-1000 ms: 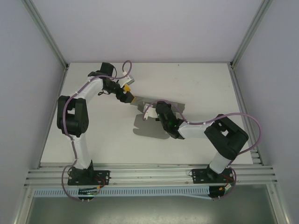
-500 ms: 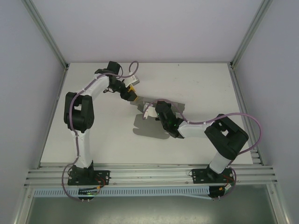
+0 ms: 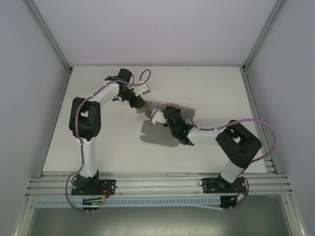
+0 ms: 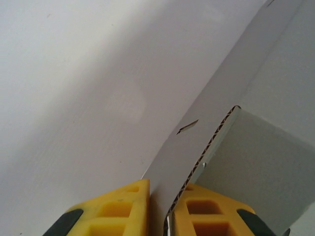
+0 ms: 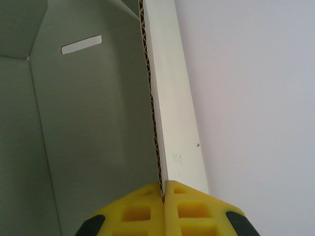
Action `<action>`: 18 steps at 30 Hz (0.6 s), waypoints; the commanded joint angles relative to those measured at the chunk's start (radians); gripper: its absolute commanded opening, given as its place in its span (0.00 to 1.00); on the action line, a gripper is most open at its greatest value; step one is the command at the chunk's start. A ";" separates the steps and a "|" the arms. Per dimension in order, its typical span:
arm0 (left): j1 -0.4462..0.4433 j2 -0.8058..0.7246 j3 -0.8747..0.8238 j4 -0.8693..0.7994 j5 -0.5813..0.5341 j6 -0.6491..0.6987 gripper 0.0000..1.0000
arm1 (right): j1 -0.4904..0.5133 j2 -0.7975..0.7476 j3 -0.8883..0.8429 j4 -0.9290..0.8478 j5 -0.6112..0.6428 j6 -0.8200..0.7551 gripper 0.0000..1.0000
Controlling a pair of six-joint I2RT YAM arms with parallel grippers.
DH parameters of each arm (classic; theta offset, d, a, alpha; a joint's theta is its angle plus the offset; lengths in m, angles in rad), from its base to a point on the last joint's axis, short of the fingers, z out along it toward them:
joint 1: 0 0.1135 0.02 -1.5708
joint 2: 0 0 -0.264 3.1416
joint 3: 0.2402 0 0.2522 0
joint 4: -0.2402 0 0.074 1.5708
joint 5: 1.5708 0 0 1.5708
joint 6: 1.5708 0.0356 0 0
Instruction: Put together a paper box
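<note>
Light, thin, easily creased paper box (image 3: 155, 135): right gripper (image 5: 163, 186) clamps its wall edge, left gripper (image 4: 158, 191) apparently pinches its far flap.

Paper box (image 5: 98, 123) seemingly in end effector (image 5: 163, 187)

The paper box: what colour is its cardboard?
The paper box is grey, its cut edge brown; clearest in the right wrist view.
</note>
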 commanded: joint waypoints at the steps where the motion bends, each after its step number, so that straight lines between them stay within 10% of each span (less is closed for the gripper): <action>1: -0.020 -0.037 -0.021 0.007 -0.113 -0.125 0.17 | 0.000 0.008 -0.003 -0.111 0.021 0.045 0.00; 18: -0.080 -0.385 -0.407 0.341 -0.190 -0.662 0.32 | 0.004 0.014 -0.008 -0.087 0.056 0.095 0.00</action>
